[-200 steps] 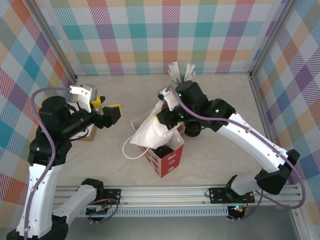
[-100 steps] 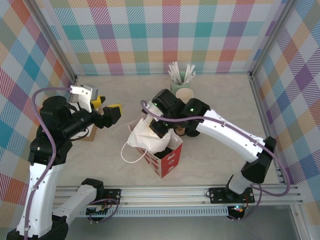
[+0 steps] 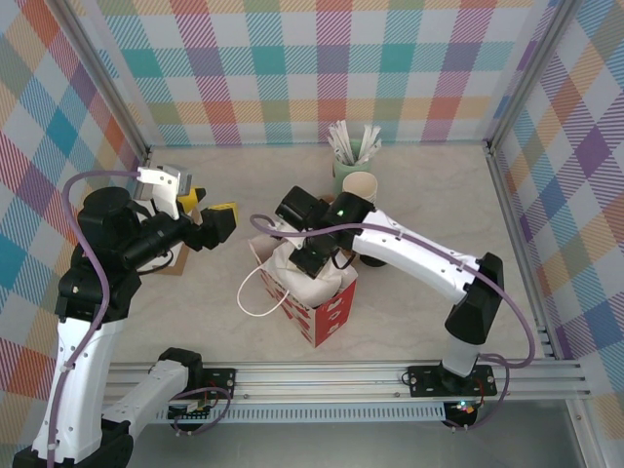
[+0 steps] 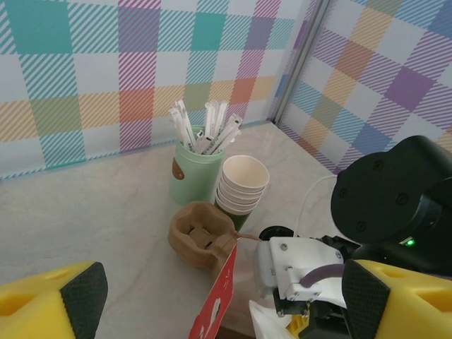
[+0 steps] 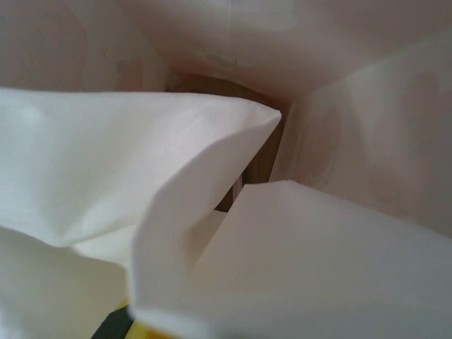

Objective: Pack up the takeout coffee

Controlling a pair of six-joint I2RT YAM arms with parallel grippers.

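Coffee cup (image 4: 277, 232), black-lidded, seems to stand on the table (image 3: 195, 312) just behind the paper bag (image 3: 327, 310). The right gripper (image 3: 308, 264), clenched, is down with something white in the bag and may crush its mouth or tip it. The left gripper (image 3: 207, 211) is wide open, empty.

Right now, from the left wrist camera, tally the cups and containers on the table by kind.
Stirrer pot: 1
Stack of lidless cups: 1
Black-lidded coffee cup: 1
Cardboard carrier: 1
Red paper bag: 1
Total: 5
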